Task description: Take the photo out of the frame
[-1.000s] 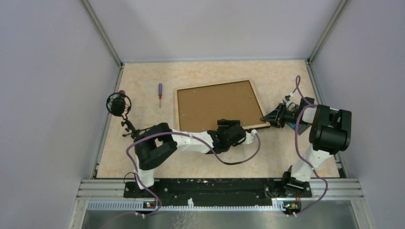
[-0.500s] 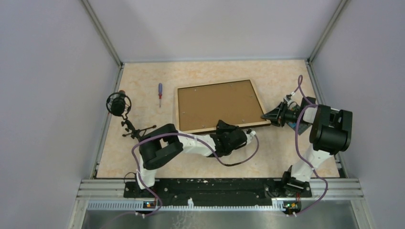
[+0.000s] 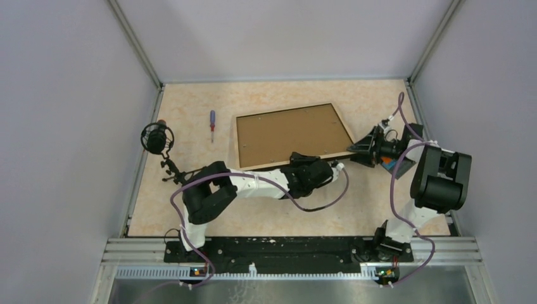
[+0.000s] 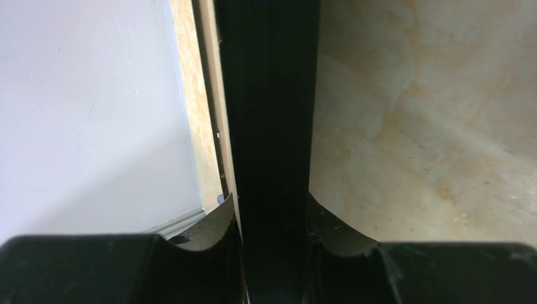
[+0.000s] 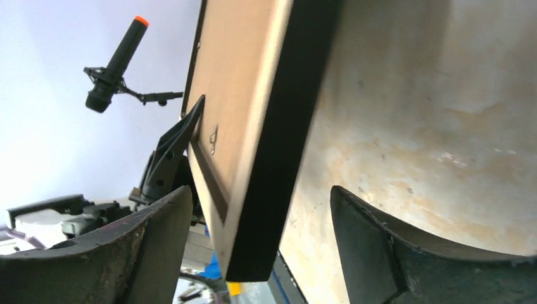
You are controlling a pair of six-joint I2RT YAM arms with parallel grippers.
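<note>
Left gripper (image 3: 315,161) is clamped on the near edge of the frame (image 3: 291,132), which tilts brown back up, that edge raised off the tabletop (image 3: 266,95). Right gripper (image 3: 356,149) stands wide around the frame's near right corner, its fingers (image 5: 158,234) clear of it.

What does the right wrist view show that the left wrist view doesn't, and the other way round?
Only the right wrist view: the brown back of the frame with a small metal clip, its corner between the spread fingers of the right gripper with gaps either side, and the microphone beyond. Both wrist views: the left gripper closed on the frame's edge, seen end-on only in the left one. Both: that black edge and the marbled table.
</note>
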